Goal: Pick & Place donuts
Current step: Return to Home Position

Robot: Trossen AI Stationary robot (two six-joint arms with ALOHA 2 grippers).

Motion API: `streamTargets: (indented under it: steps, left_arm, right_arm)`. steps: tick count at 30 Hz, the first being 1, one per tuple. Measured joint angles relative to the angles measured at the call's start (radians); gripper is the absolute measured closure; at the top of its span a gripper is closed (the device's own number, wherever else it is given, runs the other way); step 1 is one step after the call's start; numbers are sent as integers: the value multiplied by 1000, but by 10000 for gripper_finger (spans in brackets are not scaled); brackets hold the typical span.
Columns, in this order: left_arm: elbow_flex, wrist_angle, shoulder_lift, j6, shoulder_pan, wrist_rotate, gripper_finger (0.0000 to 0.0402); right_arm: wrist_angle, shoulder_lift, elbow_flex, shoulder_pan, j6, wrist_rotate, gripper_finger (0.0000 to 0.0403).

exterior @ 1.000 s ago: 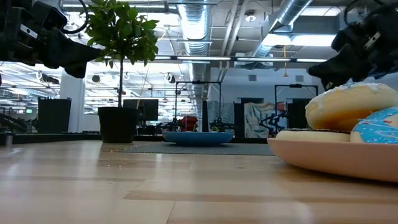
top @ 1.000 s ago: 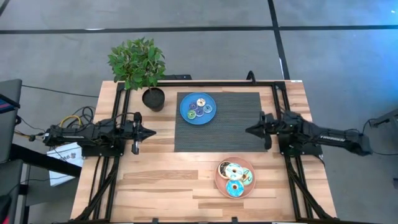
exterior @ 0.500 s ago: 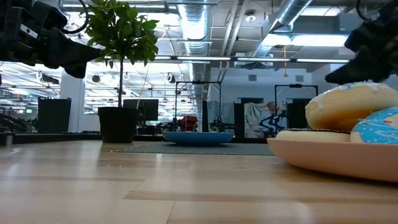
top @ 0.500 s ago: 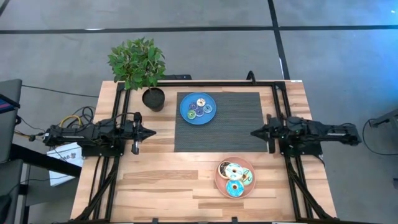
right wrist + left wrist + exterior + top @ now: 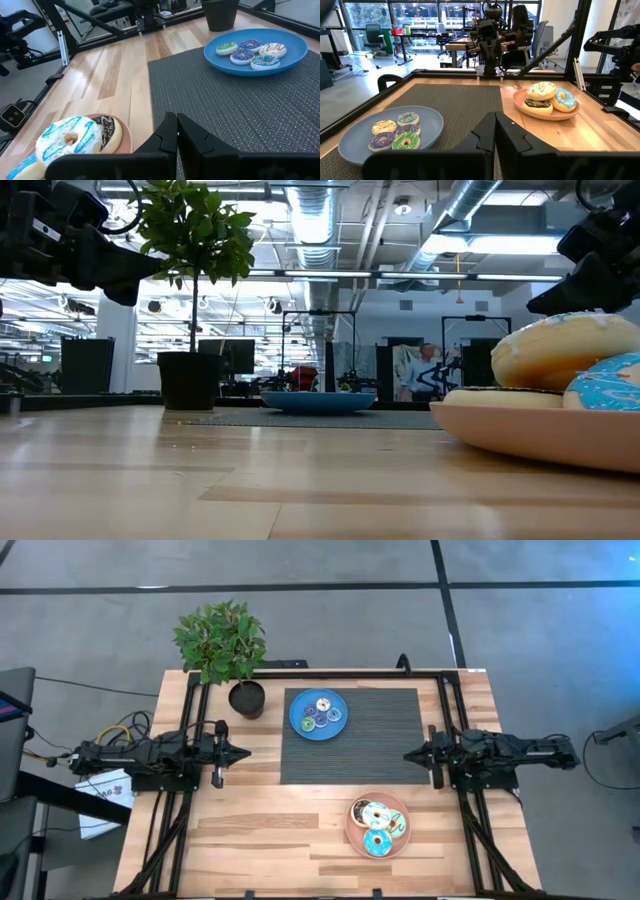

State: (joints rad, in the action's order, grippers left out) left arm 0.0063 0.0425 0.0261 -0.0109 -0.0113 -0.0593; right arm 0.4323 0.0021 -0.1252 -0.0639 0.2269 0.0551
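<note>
My left gripper (image 5: 240, 752) parks at frame left, jaws pinched shut, empty. Leafy plant (image 5: 220, 640) upper left, clear of everything. The small donuts (image 5: 322, 713) lie on the glossy blue plate (image 5: 300, 703) atop the ribbed mat (image 5: 380, 740). The big donuts (image 5: 378, 819) crowd the pink plate (image 5: 351, 824) lower right. The low view shows the cream one (image 5: 560, 350) propped on top. At far right, my right gripper (image 5: 410, 753) is closed too.

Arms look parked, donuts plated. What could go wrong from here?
1. On the pink plate, the cream donut lies partly on the dark brown donut; a jolt might slide it over the rim.
2. That plate sits fairly close to an edge of the table, so a slipped donut could roll off.
The left gripper and right gripper, jaws shut, sit at the table's sides, away from the pink plate and the blue plate, so a collision seems unlikely.
</note>
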Motion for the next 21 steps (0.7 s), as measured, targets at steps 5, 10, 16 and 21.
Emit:
streamTargets:
  steps: [5,10,16,21]
  left_arm:
    - [0,0,0,0,0,0,401]
    - [0,0,0,0,0,0,401]
    - [0,0,0,0,0,0,401]
    - [0,0,0,0,0,0,401]
  right_arm:
    - [-6,0,1,0,0,32,403]
    - [-14,0,1,0,0,75,403]
    - [-14,0,1,0,0,75,403]
    - [-14,0,1,0,1,75,403]
